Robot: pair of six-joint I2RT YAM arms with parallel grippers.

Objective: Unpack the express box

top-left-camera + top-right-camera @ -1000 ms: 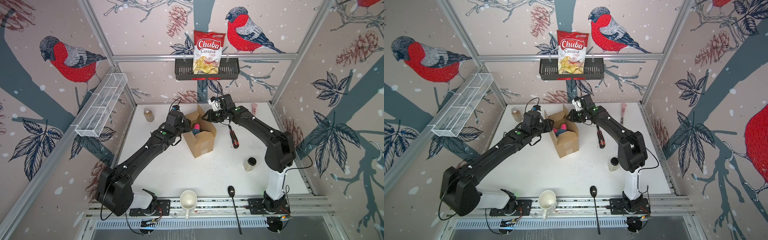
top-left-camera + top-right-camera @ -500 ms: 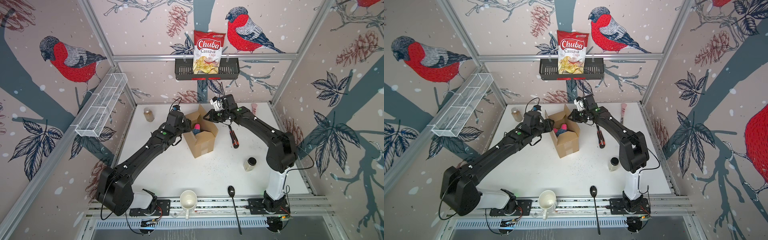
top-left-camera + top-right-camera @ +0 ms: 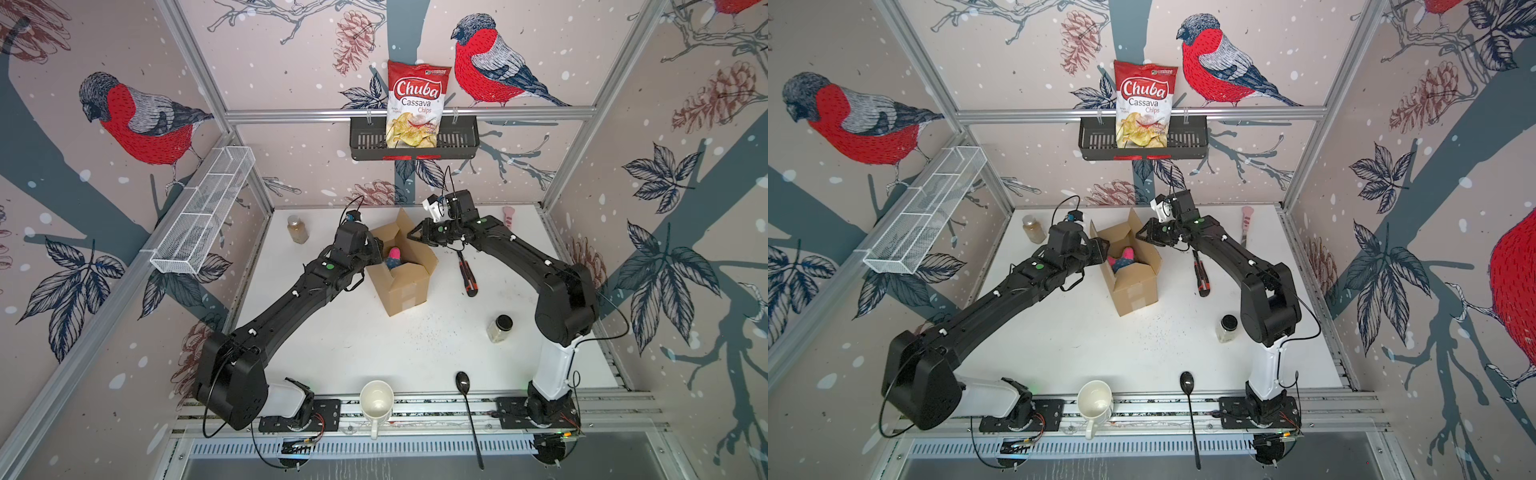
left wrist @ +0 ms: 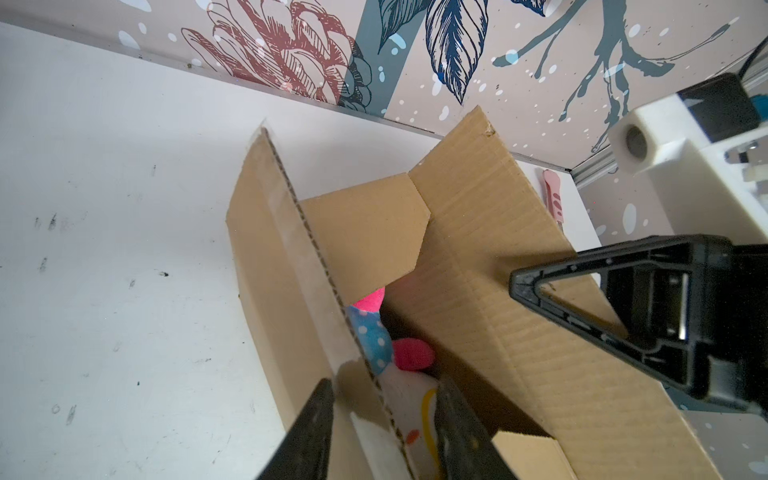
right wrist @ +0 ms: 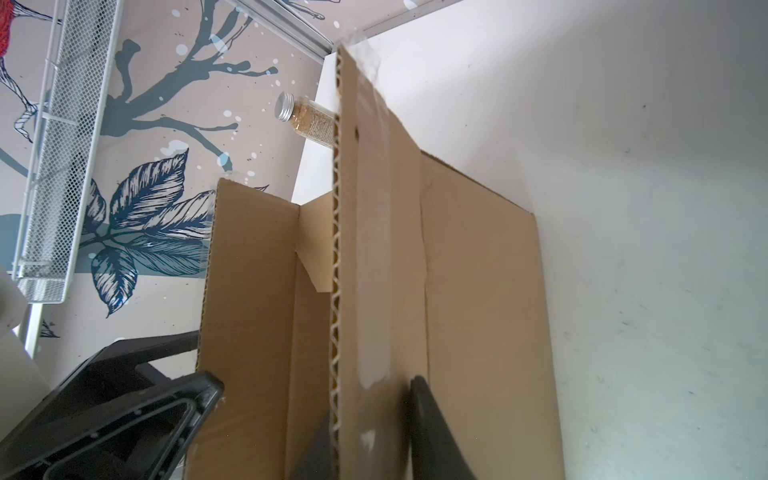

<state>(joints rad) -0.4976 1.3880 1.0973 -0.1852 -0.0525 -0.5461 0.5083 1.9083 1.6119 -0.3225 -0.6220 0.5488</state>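
Note:
The express box (image 3: 405,286) (image 3: 1136,282) stands on the white table with its flaps up. Inside it lies a pink and blue soft toy (image 3: 393,257) (image 4: 409,353). My left gripper (image 3: 376,249) (image 4: 382,399) is partly shut, with its fingers on either side of the left flap and a gap on the inner side. My right gripper (image 3: 411,235) (image 5: 370,415) is shut on the right flap, one finger on each face of the cardboard. The lower part of the toy is hidden by the box walls.
A screwdriver (image 3: 466,274) lies right of the box and a black-lidded jar (image 3: 500,328) stands nearer the front. Another jar (image 3: 298,229) is at the back left. A mug (image 3: 376,401) and a spoon (image 3: 467,407) rest at the front edge. A black basket (image 3: 457,141) holding a chips bag hangs on the back wall.
The right gripper's jaws have closed in on the right flap. The left gripper and both arms have hardly moved.

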